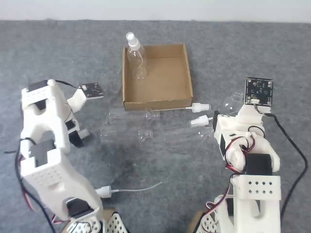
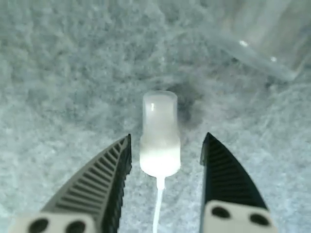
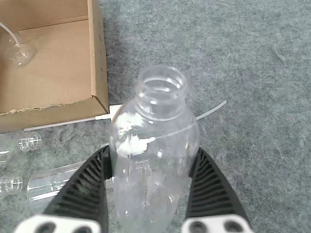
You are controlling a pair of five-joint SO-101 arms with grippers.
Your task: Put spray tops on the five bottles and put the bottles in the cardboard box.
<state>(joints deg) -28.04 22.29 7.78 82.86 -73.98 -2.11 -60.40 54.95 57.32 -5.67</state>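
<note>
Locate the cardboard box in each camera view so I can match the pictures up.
High view: the cardboard box sits upper centre, open side up.
Right wrist view: its front corner lies beyond the clear bottle that the right gripper clamps.
Left wrist view: faces a loose spray top on the mat instead.
Shared landmark: the capped bottle inside the box.
</note>
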